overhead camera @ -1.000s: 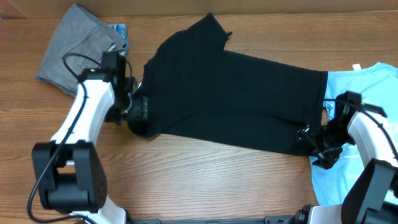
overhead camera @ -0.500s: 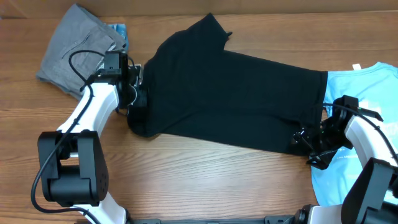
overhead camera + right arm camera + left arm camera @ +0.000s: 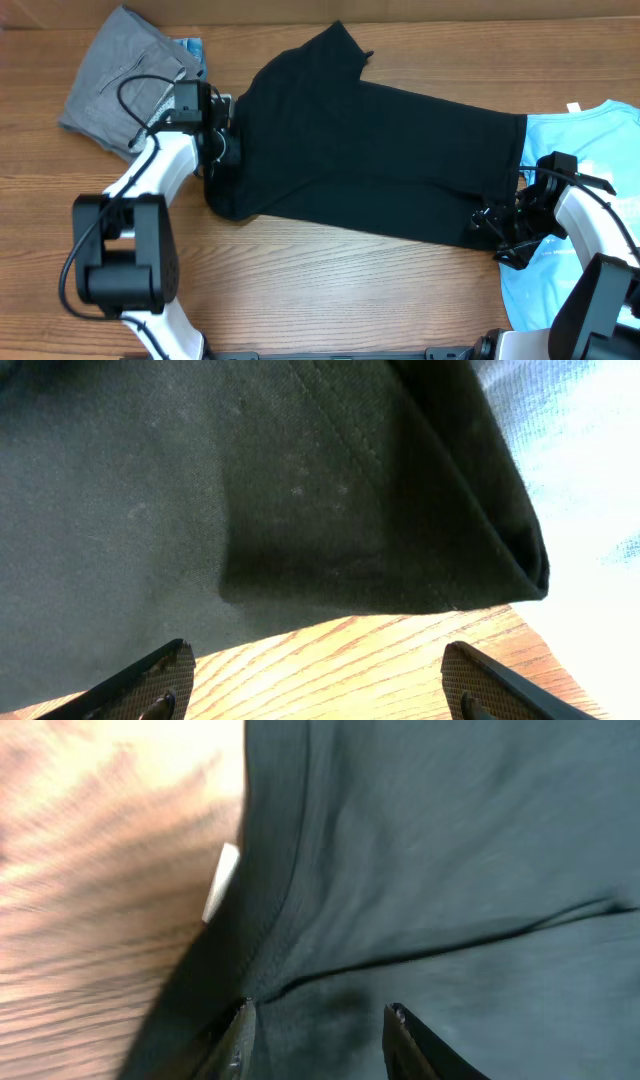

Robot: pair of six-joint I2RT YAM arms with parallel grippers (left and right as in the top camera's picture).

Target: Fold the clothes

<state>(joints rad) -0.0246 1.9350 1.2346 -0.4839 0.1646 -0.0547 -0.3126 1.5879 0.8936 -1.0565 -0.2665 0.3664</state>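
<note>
Left arm (image 3: 158,172), right arm (image 3: 588,216): white link shells, black joint housings, thin black looping cables (image 3: 119,95); dark tapered fingers (image 3: 150,678).

Robot lab: wooden table (image 3: 330,290)

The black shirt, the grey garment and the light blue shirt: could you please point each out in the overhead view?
black shirt (image 3: 380,170), overhead view, middle of its body.
grey garment (image 3: 115,75), overhead view, centre of the fabric.
light blue shirt (image 3: 585,132), overhead view, upper part beside the black hem.
</note>
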